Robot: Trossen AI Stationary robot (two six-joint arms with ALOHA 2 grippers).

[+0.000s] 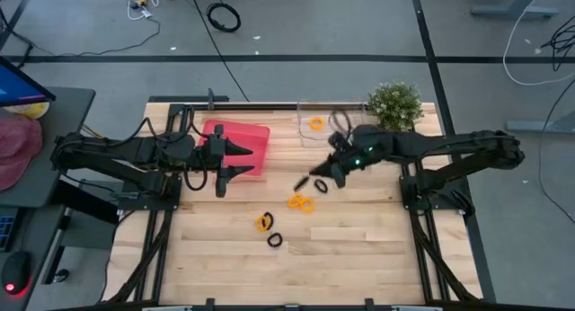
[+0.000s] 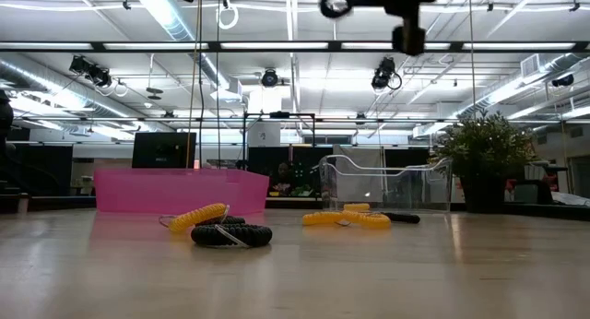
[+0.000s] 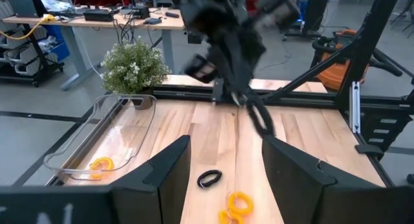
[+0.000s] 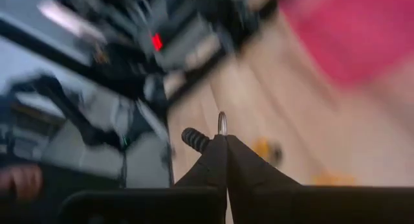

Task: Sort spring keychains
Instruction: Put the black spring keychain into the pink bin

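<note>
right tool [image 1: 324, 180], black keychain [image 1: 321, 185] pinched — above table [image 1: 359, 248]

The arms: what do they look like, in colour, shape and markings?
Both arms are dark and jointed. The left tool ends in two black pointed fingers, broad and wedge-shaped. The right tool has slim black fingers, and a small green light glows on that arm. Black cables run along the left arm.

Right wrist view smeared by blur (pink bin [image 4: 349, 30] shapeless); black keychain [image 4: 195, 140] mostly hidden behind right end effector [image 4: 223, 153]
</note>
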